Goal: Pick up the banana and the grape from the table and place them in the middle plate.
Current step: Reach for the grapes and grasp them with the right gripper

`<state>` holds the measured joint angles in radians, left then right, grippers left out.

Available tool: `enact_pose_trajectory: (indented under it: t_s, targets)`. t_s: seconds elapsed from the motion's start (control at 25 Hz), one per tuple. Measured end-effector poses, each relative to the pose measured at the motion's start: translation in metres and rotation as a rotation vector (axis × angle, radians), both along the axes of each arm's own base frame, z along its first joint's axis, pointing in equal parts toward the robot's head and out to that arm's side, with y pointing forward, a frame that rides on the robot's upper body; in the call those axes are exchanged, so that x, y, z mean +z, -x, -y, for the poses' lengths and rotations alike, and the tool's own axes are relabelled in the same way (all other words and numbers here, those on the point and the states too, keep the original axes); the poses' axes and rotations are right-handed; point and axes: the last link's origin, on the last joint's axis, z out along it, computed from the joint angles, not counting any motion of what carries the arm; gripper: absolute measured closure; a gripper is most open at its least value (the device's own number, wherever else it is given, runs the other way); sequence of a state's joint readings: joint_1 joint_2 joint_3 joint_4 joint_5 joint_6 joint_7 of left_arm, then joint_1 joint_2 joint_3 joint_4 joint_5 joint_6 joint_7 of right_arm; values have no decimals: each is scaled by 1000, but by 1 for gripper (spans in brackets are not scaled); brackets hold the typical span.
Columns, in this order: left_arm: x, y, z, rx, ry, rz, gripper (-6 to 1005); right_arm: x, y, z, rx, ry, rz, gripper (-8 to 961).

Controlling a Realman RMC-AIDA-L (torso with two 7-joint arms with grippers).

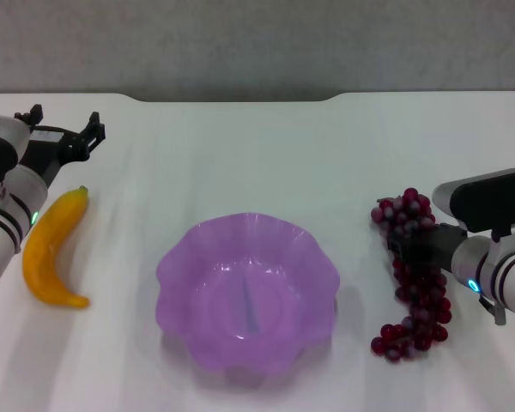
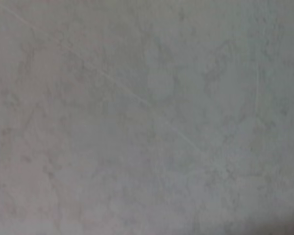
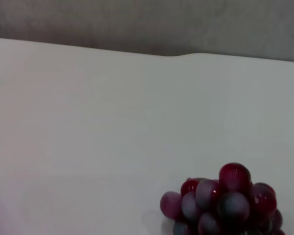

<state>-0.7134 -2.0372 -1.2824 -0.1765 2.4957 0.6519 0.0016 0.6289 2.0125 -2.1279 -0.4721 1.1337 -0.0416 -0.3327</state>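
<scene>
The orange-yellow banana (image 1: 53, 251) lies on the white table (image 1: 240, 154) at the left, its green stem tip pointing away from me. My left gripper (image 1: 66, 122) is open and empty, just beyond the stem end. The purple scalloped plate (image 1: 189, 257) stands empty in the middle. The long bunch of dark red grapes (image 1: 416, 309) lies at the right. My right gripper (image 1: 409, 249) is down on the bunch's middle, covering part of it. The bunch's far end shows in the right wrist view (image 3: 220, 200). The left wrist view shows only a blank pale surface.
The table's rounded far edge (image 1: 240, 97) runs along the back, with a grey wall behind it. It also shows in the right wrist view (image 3: 176, 54). Bare tabletop lies between the plate and each fruit.
</scene>
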Motion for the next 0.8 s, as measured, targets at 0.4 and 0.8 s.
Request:
enact_pose_trajectory:
  t_s: [0.4, 0.8]
  targets:
    - [0, 0, 0, -1, 0, 0, 103, 2, -3, -1, 29, 7, 46, 430]
    - [0, -2, -1, -4, 0, 0, 103, 3, -2, -2, 46, 6, 63, 503]
